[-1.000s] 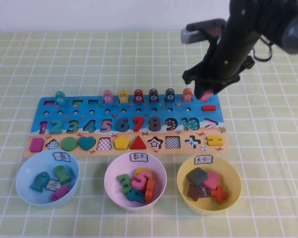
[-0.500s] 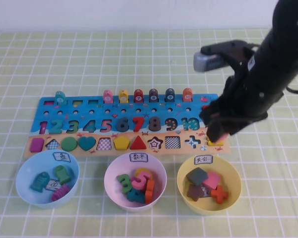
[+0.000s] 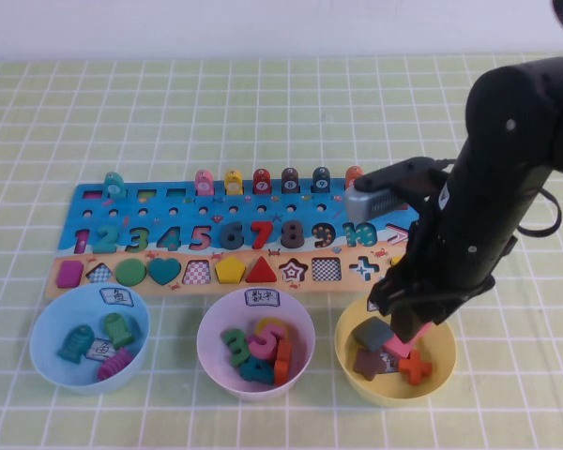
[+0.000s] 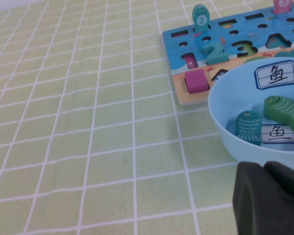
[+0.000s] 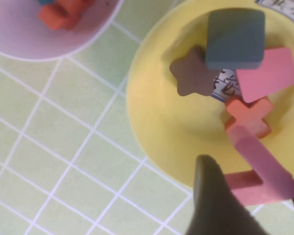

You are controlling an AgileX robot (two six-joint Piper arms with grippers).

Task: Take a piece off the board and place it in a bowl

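My right gripper (image 3: 411,325) hangs over the yellow bowl (image 3: 443,364), shut on the pink-red ">" piece (image 3: 416,331). In the right wrist view the piece (image 5: 262,171) sits between the two dark fingers of the gripper (image 5: 257,188), just above the bowl's near rim (image 5: 157,112). The bowl holds a grey square, a brown star, a pink block and an orange-red cross. The blue and tan board (image 3: 169,202) lies behind the bowls, and its ">" slot (image 3: 399,232) is empty. My left gripper (image 4: 263,169) is shut and empty beside the light blue bowl (image 4: 225,132).
The light blue bowl (image 3: 47,352) with fish pieces stands at the front left. The pink bowl (image 3: 211,352) with number pieces stands in the middle. Numbered fish pieces stand along the board's back edge. Green checked cloth covers the table.
My right arm has moved from the board's back right corner forward, with the pink-red piece in it, and now hangs over the yellow bowl.
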